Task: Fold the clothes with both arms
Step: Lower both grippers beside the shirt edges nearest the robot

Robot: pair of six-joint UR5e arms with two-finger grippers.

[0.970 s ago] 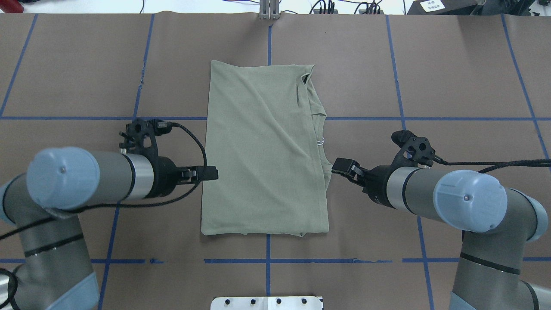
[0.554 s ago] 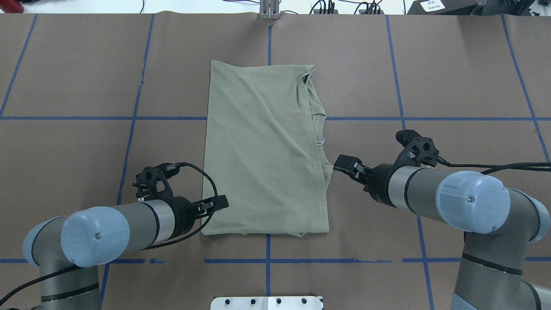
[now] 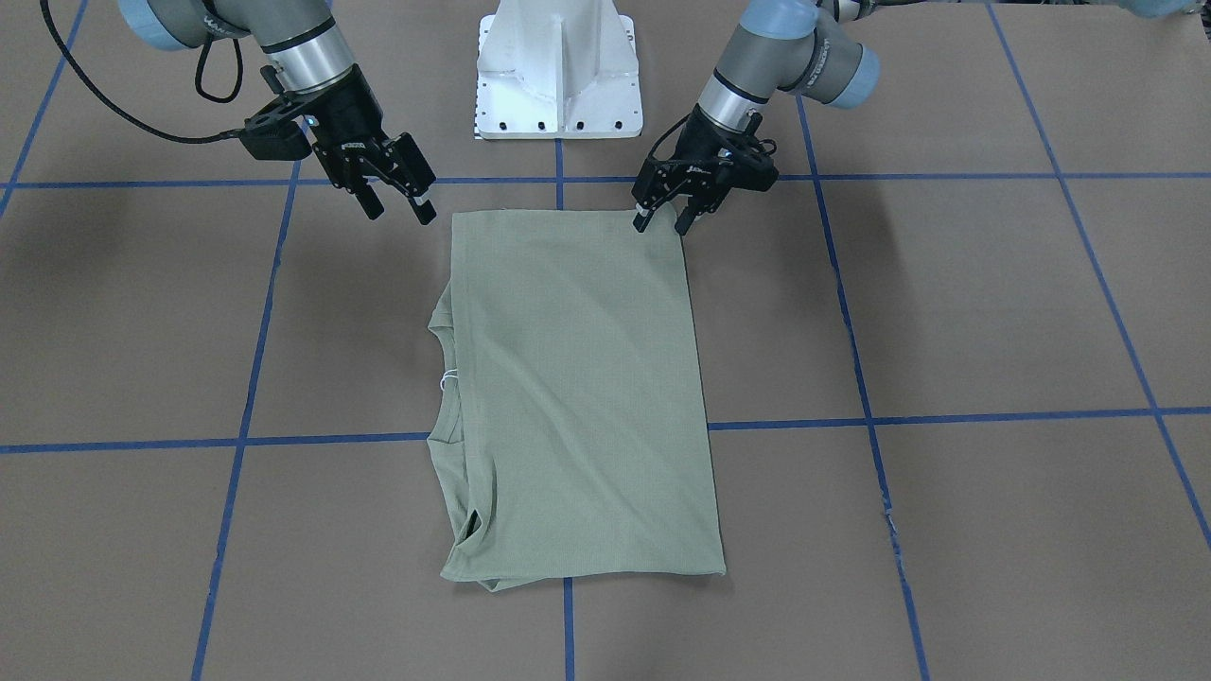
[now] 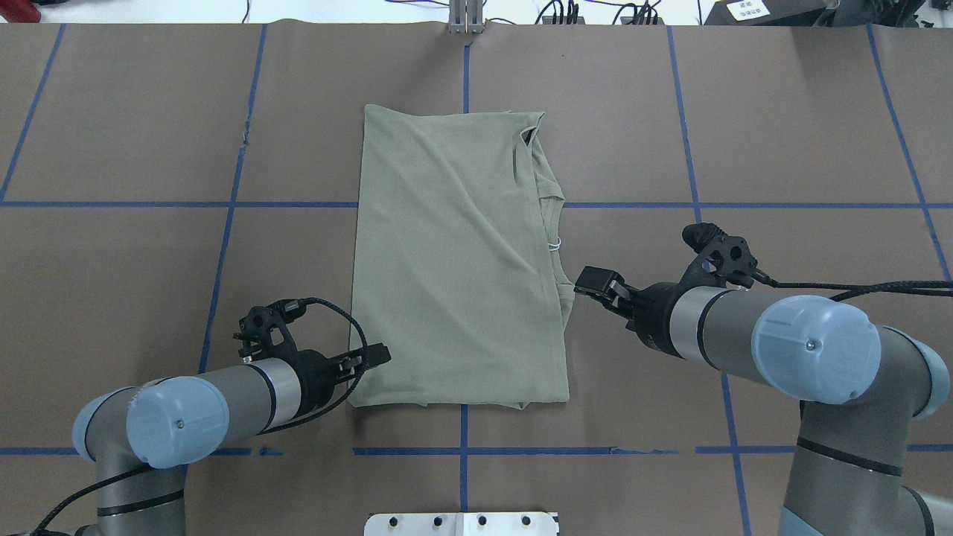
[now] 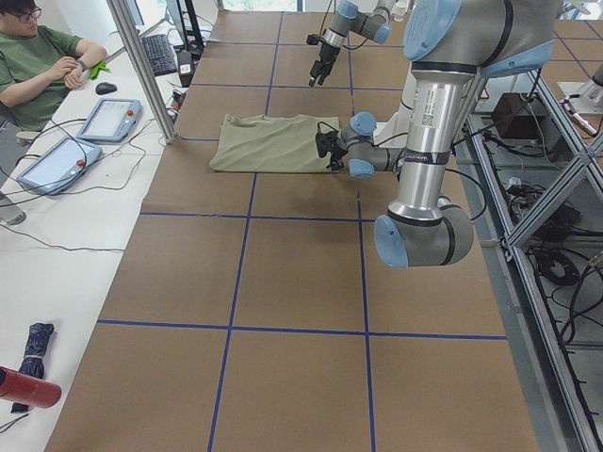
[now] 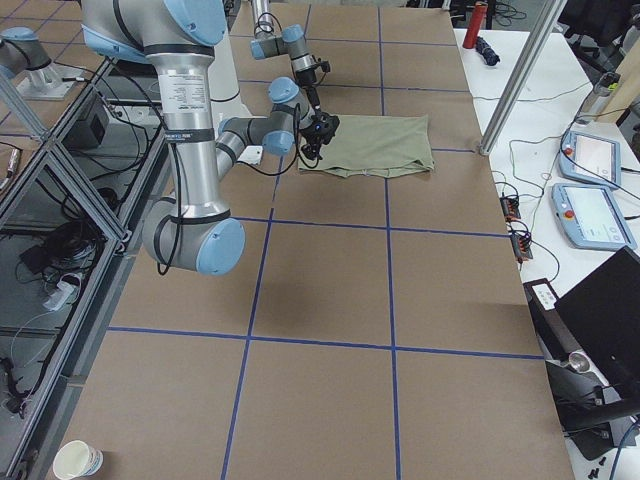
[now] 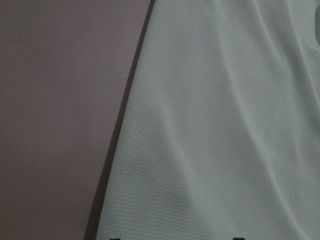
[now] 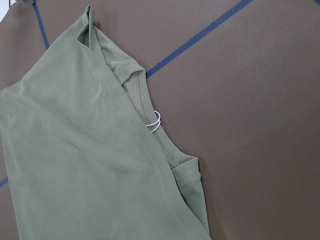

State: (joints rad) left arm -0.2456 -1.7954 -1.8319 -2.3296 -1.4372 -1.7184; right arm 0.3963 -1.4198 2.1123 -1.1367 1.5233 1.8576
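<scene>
The clothes are one sage-green shirt, folded into a long rectangle flat in the middle of the table. Its collar and white neck loop lie along the edge on my right side. My left gripper is open at the shirt's near corner on my left, one finger over the fabric and one beside it. The left wrist view is mostly filled by the shirt at close range. My right gripper is open just off the shirt's right edge, near the collar end, holding nothing.
Blue tape lines grid the brown table cover. The white pedestal base stands at the robot's edge. A person sits at a side desk with tablets. A paper cup sits on a corner of the table.
My left arm has swung back toward the robot's side along the shirt's left edge, from mid-edge to the near corner. The right gripper has barely shifted. The shirt has not moved.
</scene>
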